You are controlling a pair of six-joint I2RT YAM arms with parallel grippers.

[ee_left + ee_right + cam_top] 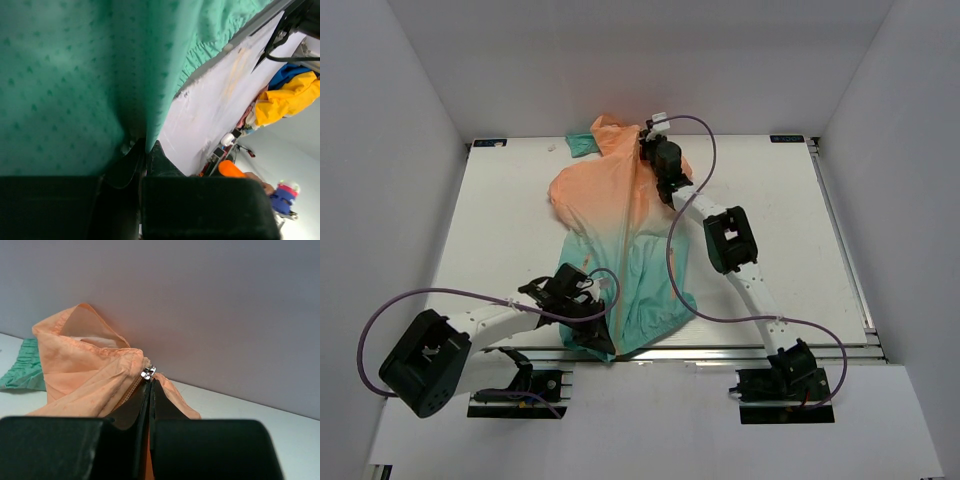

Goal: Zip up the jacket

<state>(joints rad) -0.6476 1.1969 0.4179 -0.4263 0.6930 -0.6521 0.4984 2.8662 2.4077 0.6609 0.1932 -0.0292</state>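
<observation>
I'm seeing left gripper [145,150] clamping the jacket [610,220] hem. Right gripper [150,385] is pinching the zipper [134,388], slider [148,372] just beyond its tips.

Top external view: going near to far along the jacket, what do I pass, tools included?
From the near edge: left tool, shut on the hem → teal-green lower half of the jacket → peach-orange upper half → right tool, shut at the zipper slider at the top.
</observation>
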